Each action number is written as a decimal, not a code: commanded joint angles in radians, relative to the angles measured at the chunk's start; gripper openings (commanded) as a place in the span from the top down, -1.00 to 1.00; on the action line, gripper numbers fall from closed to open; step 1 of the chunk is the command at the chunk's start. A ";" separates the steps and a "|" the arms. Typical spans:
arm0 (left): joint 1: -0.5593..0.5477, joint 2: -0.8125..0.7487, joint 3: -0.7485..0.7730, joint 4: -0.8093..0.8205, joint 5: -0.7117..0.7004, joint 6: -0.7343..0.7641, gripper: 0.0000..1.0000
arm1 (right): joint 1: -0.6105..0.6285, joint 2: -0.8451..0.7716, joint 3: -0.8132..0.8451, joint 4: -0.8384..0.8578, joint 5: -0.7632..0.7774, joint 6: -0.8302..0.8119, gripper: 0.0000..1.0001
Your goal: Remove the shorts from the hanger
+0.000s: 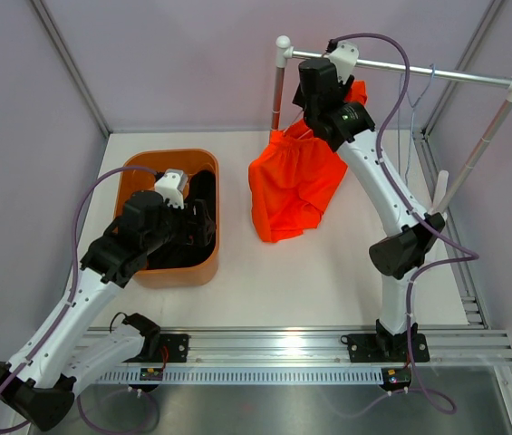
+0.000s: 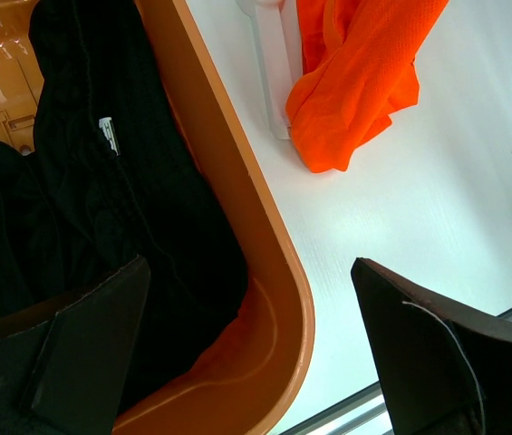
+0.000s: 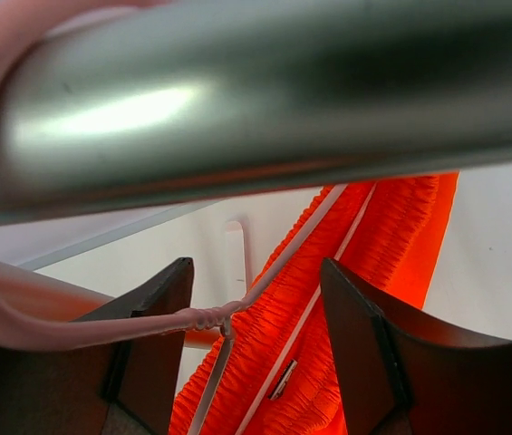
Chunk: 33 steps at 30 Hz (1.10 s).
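right claw (image 3: 256, 299): spread around hanger (image 3: 56, 331) at 1 o'clock, so you can free orange shorts (image 1: 292, 186).
left claw (image 2: 251, 304): released over bin (image 1: 192, 272), black shorts (image 2: 101, 181) inside.

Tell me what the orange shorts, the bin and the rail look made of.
The orange shorts: soft synthetic-looking knit, slightly shiny, with a fine mesh texture and a gathered elastic waistband.
The bin: probably moulded plastic, with smooth glossy orange walls and rounded corners.
The rail: likely a metal tube, silvery finish with a long highlight in the right wrist view.
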 commanded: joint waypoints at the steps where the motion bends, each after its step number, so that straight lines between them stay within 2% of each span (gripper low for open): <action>1: -0.005 0.001 -0.008 0.028 -0.007 0.018 -0.98 | 0.011 0.001 0.049 0.057 0.075 0.012 -0.25; 6: -0.004 0.003 -0.008 0.029 -0.004 0.018 -0.98 | 0.011 0.009 0.046 0.074 0.087 -0.009 0.01; 7: -0.004 0.001 -0.008 0.029 -0.004 0.018 -0.98 | 0.011 0.011 0.048 0.075 0.084 -0.015 0.13; 11: -0.004 0.003 -0.008 0.029 -0.002 0.018 -0.98 | 0.011 0.028 0.069 0.067 0.087 -0.030 0.38; 17: -0.004 0.001 -0.010 0.029 0.002 0.018 -0.98 | 0.011 0.024 0.066 0.067 0.094 -0.058 0.60; 25: -0.004 -0.002 -0.008 0.032 0.004 0.019 -0.98 | 0.011 -0.011 0.075 0.078 0.089 -0.133 1.00; 33: -0.005 -0.003 -0.008 0.031 0.004 0.019 -0.98 | 0.011 -0.074 0.095 0.067 0.064 -0.181 1.00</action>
